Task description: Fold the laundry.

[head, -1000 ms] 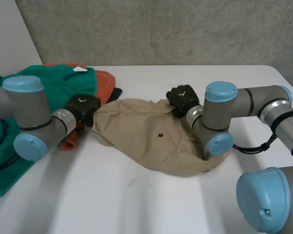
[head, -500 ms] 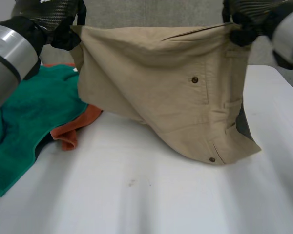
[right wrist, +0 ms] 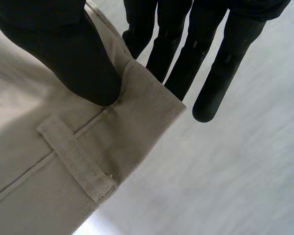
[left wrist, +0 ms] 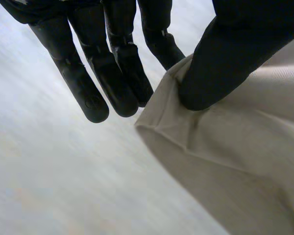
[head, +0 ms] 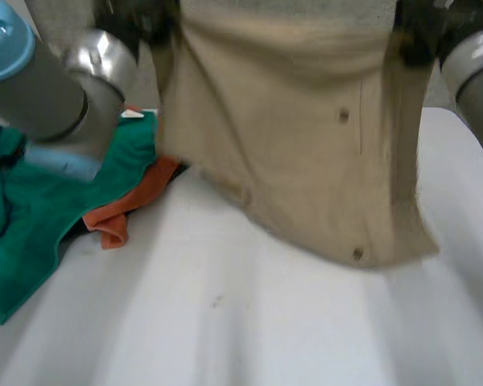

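The near part of the white table (head: 225, 330) is bare. Further in, on the robot's left side, a green towel-like cloth (head: 32, 233) lies crumpled on the table. An orange cloth (head: 117, 219) lies against it, partly under its edge.

To the right of these, a beige twill garment with small dark buttons (head: 298, 153) hangs in the air above the far half of the table, spread wide between the two hands. Its lower edge comes close to the table, but I cannot tell if it touches.

The left hand (left wrist: 117, 58) pinches one top corner of the garment. The thumb (left wrist: 230, 54) presses the cloth against the straight fingers (left wrist: 83, 83).

The right hand (right wrist: 201, 44) pinches the other top corner in the same way, thumb (right wrist: 63, 54) on the waistband, just beside a belt loop (right wrist: 76, 164).
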Controlling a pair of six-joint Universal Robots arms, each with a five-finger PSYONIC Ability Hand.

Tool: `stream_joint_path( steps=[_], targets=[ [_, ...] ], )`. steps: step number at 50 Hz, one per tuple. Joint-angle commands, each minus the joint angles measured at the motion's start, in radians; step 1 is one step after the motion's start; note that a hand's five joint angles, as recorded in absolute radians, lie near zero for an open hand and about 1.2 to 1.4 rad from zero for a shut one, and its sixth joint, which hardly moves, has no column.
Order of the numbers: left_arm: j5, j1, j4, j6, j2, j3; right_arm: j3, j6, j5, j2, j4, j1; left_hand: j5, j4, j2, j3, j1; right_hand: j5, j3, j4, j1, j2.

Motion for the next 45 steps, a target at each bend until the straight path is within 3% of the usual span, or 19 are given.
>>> stream_joint_path(
  steps=[1,4,12,17,25,30,33,37,41,45],
  targets=[
    [-0.106,-0.004,0.325,0.013,-0.001,0.153,-0.025,0.049,0.051,-0.057,-0.487,0.049,0.228,0.195,0.197,0.203,0.245,0.223,0.211,0.199,0.286,0.234],
    [-0.104,-0.004,0.296,0.013,0.007,0.124,-0.025,0.049,0.020,-0.053,-0.466,0.051,0.228,0.195,0.197,0.203,0.245,0.223,0.211,0.199,0.286,0.234],
    [-0.104,-0.010,0.252,0.012,0.100,-0.204,0.045,0.045,-0.064,-0.002,-0.200,0.051,0.228,0.195,0.197,0.203,0.245,0.223,0.211,0.199,0.286,0.234],
    [-0.098,-0.016,0.206,0.016,0.151,-0.516,0.218,0.014,-0.147,0.044,-0.113,0.042,0.228,0.195,0.197,0.203,0.245,0.223,0.211,0.199,0.286,0.234],
    [-0.078,-0.049,0.103,0.022,0.157,-0.840,0.491,-0.159,-0.146,0.090,-0.061,0.042,0.228,0.195,0.197,0.203,0.245,0.223,0.211,0.199,0.286,0.234],
    [-0.083,-0.056,-0.084,0.025,0.293,-0.951,0.626,-0.245,-0.150,0.055,0.024,0.043,0.228,0.195,0.197,0.203,0.245,0.223,0.211,0.199,0.286,0.234],
    [-0.083,-0.058,-0.188,0.033,0.367,-0.979,0.709,-0.262,-0.157,-0.046,0.125,0.042,0.228,0.195,0.197,0.203,0.245,0.223,0.211,0.199,0.286,0.234],
    [-0.083,-0.075,-0.427,0.071,0.497,-1.024,0.784,-0.278,-0.155,-0.147,0.237,0.039,0.228,0.195,0.197,0.203,0.245,0.223,0.211,0.199,0.286,0.234],
    [-0.074,-0.095,-0.622,0.114,0.538,-1.056,0.853,-0.328,-0.150,-0.241,0.363,0.039,0.228,0.195,0.197,0.203,0.245,0.223,0.211,0.199,0.286,0.234],
    [-0.078,-0.142,-0.715,0.134,0.533,-1.065,0.939,-0.452,-0.146,-0.292,0.479,0.008,0.228,0.195,0.197,0.203,0.245,0.223,0.211,0.199,0.286,0.234]
  ],
)
